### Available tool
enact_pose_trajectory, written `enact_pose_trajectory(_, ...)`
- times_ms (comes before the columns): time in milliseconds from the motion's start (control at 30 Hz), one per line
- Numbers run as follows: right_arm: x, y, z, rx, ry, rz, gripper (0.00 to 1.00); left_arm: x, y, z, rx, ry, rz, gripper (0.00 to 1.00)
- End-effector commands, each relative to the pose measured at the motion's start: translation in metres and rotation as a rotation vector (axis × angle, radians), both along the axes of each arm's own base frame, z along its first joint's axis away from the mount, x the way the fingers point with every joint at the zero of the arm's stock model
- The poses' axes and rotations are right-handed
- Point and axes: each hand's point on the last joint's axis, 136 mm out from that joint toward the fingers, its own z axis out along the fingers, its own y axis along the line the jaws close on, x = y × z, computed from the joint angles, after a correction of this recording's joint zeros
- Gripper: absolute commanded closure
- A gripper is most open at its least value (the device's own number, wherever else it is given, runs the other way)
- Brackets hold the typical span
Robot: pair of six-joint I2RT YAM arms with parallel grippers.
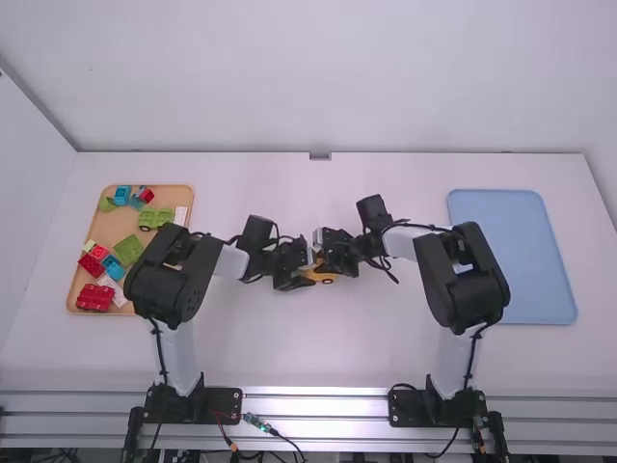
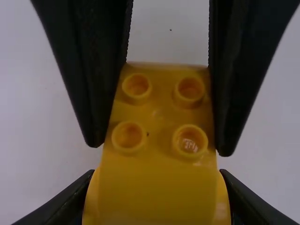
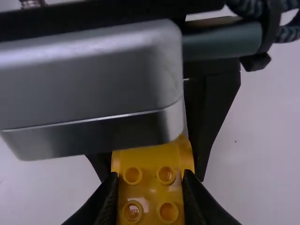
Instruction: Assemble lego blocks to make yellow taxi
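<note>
Grippers first: left gripper and right gripper are both closed on the yellow taxi body, one at each end, no daylight at the pads. Looks like a two-handed press or a handover; can't tell which, nor whether it is one part or two joined. Biggest item: arm alignment. Keep both wrists on one line over the table and clear of each other; the housings are near contact, so a tilt or a push could bump them and twist the part. Next, the body: if pressing, hold one end rigid and push square along the joint, slow, no rocking. If handing over, confirm the receiving grip is firm before the other opens, then back straight out along the finger direction. Smooth plastic, could slide or yaw if the pads bite unevenly. Smallest: studs sit between the right gripper's fingers; don't let a tip hook one on release. Part location: mid-table in the high view, between the two grippers, wheel showing on the near side. Left gripper has the rounded end, right gripper has the studded end, body spanning both.
</note>
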Motion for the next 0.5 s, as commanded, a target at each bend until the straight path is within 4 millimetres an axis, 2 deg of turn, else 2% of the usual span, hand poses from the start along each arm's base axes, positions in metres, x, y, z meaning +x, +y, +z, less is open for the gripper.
enact_pose_trajectory(0,-0.023,-0.025,-0.066,-0.186,0.09,-0.002,1.0,-0.008,0.002,-0.015,0.059,0.01,-0.006,0.93)
enact_pose_trajectory(100,-0.014,-0.033,-0.054,-0.129,0.091,-0.038,1.0,-0.009,0.001,-0.015,0.06,0.012,-0.008,0.93)
enact_pose_trajectory(300,-0.014,-0.045,-0.018,0.048,0.045,-0.018,1.0,-0.007,0.0,-0.014,0.056,0.003,-0.005,0.92)
enact_pose_trajectory(467,-0.011,-0.049,-0.008,0.061,0.013,-0.032,1.0,-0.007,-0.001,-0.014,0.05,0.008,-0.001,0.91)
